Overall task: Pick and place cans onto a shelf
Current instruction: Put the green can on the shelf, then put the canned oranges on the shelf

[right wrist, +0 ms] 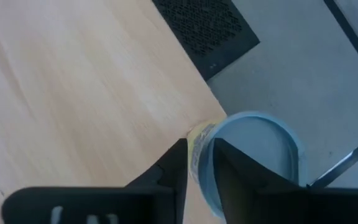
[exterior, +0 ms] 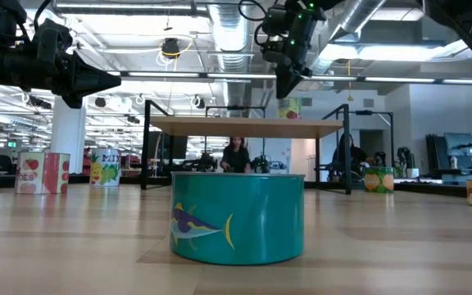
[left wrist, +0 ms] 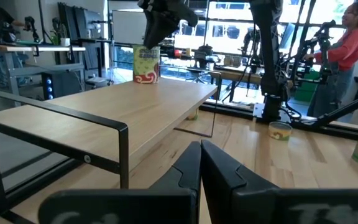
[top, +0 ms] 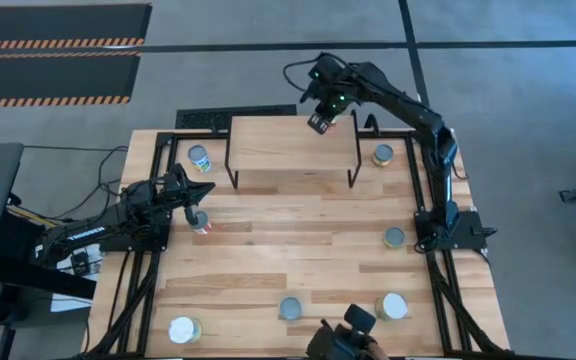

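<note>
The shelf (top: 293, 145) stands at the table's far middle. A can with a yellow-green label (exterior: 289, 108) stands upright on the shelf's far right corner; it also shows in the left wrist view (left wrist: 146, 64). My right gripper (top: 323, 118) is directly over it, pointing down and part open around its top rim. My left gripper (top: 203, 192) is shut and empty. It hovers at the table's left, just beyond a red can (top: 201, 222) that stands on the tabletop. In the low view my left gripper (exterior: 97, 80) is well above the table. My right gripper has the can's top rim (right wrist: 197, 152) between its two part-open fingers, one finger over the silvery lid (right wrist: 253, 155) and one on the outside of the label wall. The fingers come from above, pointing down. The can stands upright with its bottom on the shelf, at the board's edge.
Other cans stand on the tabletop: one left of the shelf (top: 200, 157), one right of it (top: 383, 154), one at mid right (top: 394, 237), and three near the front edge (top: 291, 308) (top: 394, 306) (top: 183, 329). People stand in the room beyond (left wrist: 347, 43).
</note>
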`<state>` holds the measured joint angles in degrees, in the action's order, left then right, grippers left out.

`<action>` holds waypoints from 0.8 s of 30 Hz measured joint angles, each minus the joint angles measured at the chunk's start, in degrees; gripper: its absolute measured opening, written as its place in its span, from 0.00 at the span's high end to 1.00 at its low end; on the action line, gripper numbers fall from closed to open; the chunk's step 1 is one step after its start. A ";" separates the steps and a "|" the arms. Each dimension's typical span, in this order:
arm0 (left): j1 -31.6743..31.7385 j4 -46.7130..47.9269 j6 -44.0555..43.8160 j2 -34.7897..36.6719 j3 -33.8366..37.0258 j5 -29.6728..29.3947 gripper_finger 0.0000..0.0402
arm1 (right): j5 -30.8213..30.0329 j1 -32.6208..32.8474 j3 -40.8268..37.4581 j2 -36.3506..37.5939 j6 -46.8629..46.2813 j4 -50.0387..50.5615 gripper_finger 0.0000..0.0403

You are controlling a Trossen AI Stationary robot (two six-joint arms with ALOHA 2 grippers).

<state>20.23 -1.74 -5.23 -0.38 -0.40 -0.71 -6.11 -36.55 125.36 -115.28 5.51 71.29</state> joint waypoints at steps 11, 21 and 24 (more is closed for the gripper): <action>0.01 0.01 0.02 0.02 0.01 0.04 1.00 | -3.42 6.47 2.09 4.67 4.83 5.15 0.87; 0.01 0.02 0.03 0.01 0.00 0.02 1.00 | -2.84 13.46 -15.87 17.82 6.63 -10.82 0.98; 0.02 0.02 0.04 0.02 0.02 0.04 1.00 | -2.66 15.24 -27.32 24.18 6.41 -20.60 0.98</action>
<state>20.25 -1.72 -5.19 -0.36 -0.38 -0.67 -8.77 -21.31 98.04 -91.10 11.92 50.69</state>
